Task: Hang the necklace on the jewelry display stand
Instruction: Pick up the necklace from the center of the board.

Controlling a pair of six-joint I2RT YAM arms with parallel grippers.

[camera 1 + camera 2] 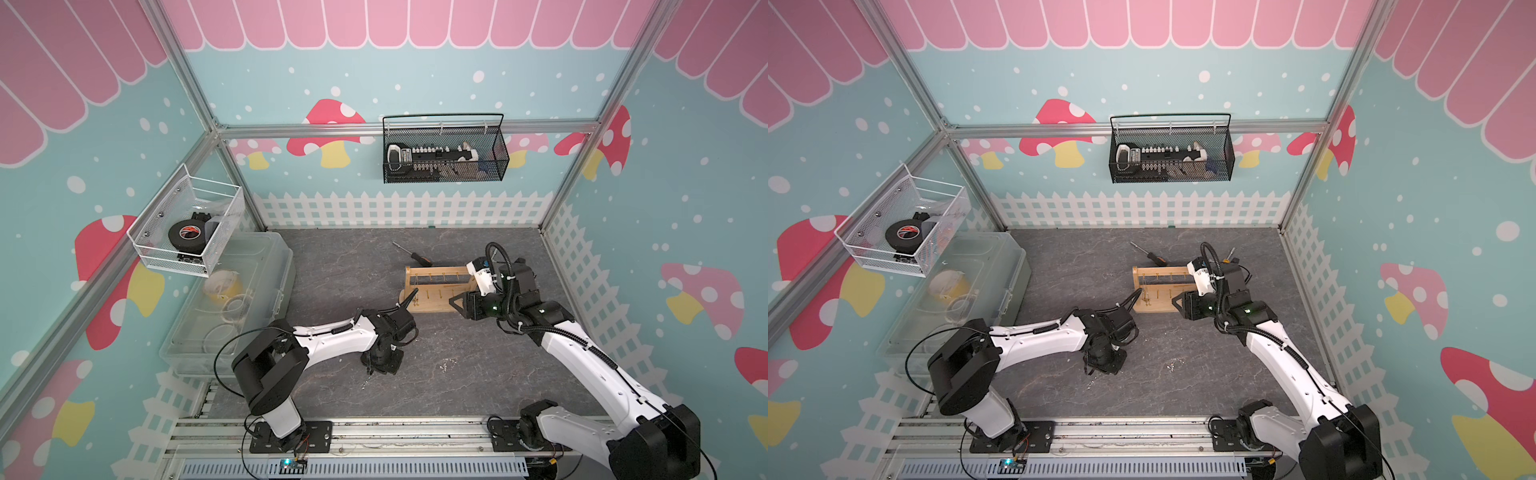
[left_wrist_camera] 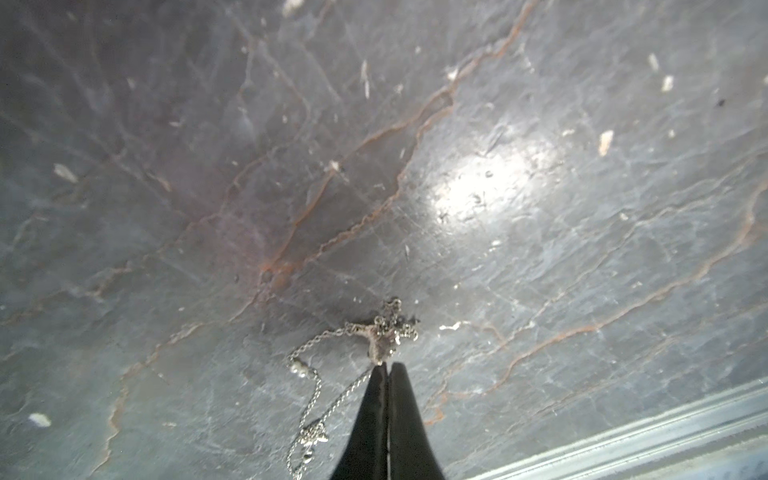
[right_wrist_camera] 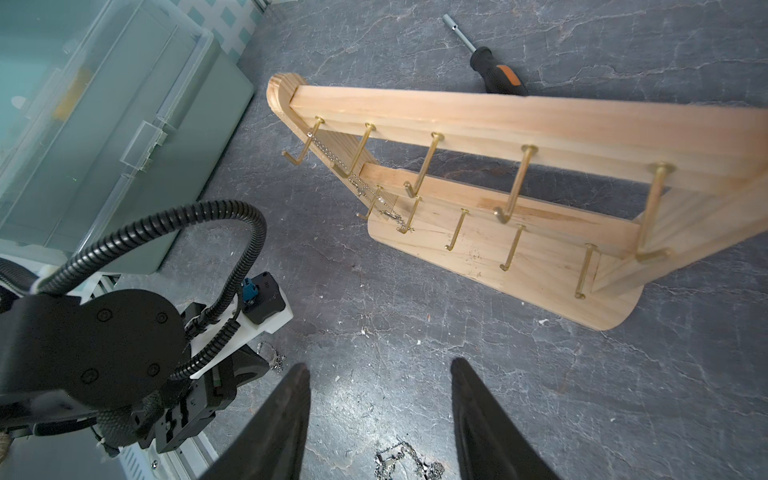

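Observation:
A thin silver necklace (image 2: 386, 332) lies bunched on the dark slate table, its chain trailing back beside the fingers. My left gripper (image 2: 388, 365) points down at it, jaws shut just above the chain; in both top views it (image 1: 370, 370) (image 1: 1090, 370) stands in front of the stand. The jewelry display stand (image 1: 436, 286) (image 1: 1163, 286) (image 3: 498, 120) is light wood with gold pegs, and a chain (image 3: 361, 183) hangs on its left pegs. My right gripper (image 1: 454, 304) (image 3: 380, 374) hovers open at the stand's right front corner, holding nothing.
A loose chain (image 1: 443, 366) (image 3: 399, 461) lies on the table below the right fingers. A black-handled screwdriver (image 1: 415, 255) (image 3: 494, 75) lies behind the stand. A clear plastic box (image 1: 232, 299) fills the left side. Wire baskets hang on the walls.

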